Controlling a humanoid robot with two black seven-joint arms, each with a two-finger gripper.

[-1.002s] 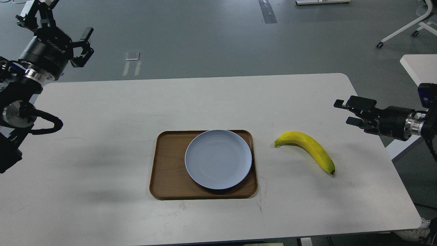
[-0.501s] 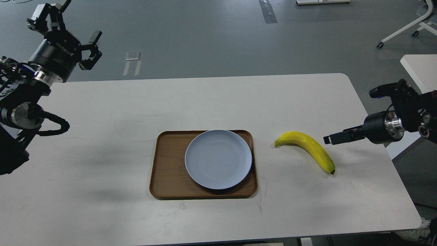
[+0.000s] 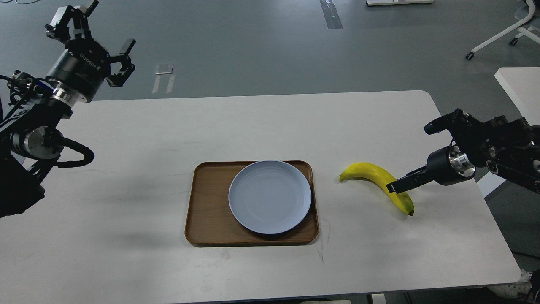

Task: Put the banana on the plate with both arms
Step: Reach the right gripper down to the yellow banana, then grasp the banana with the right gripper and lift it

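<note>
Head view: I see a white surface point(image 3: 126, 169) with a brown wooden tray point(image 3: 206, 211) near its middle. A pale blue-grey plate point(image 3: 270, 196) lies on the tray's right half. The banana point(image 3: 371, 179) lies flat on the surface toward the right edge, apart from the tray, dark tip pointing to the front. My right gripper point(image 3: 398, 184) reaches in from the right edge and overlaps the banana's middle; its jaws appear end-on, so I cannot tell their opening. My left gripper point(image 3: 95, 40) is raised beyond the back left corner, jaws spread and holding nothing.
</note>
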